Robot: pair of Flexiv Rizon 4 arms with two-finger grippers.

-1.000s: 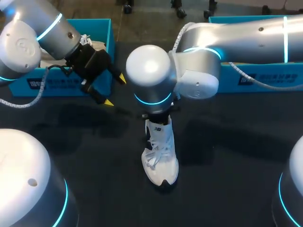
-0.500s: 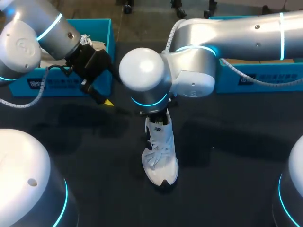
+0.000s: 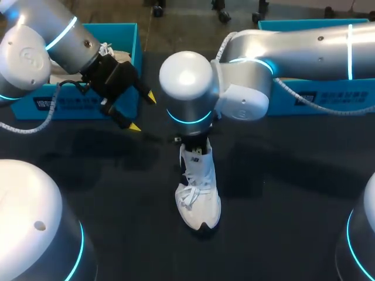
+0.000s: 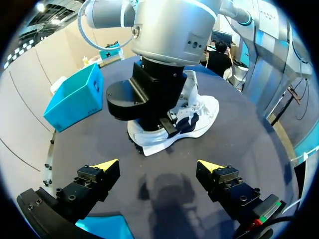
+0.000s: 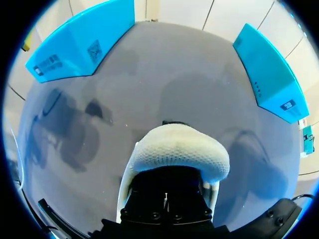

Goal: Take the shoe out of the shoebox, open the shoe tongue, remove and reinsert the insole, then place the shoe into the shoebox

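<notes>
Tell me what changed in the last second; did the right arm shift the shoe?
The right arm swung its wrist a little toward the left arm, then back, ending about where it began, above the shoe's heel end. Nothing was taken or let go that I can see. The shoe stayed put on the table; the left gripper stayed open beside the blue box.
</notes>
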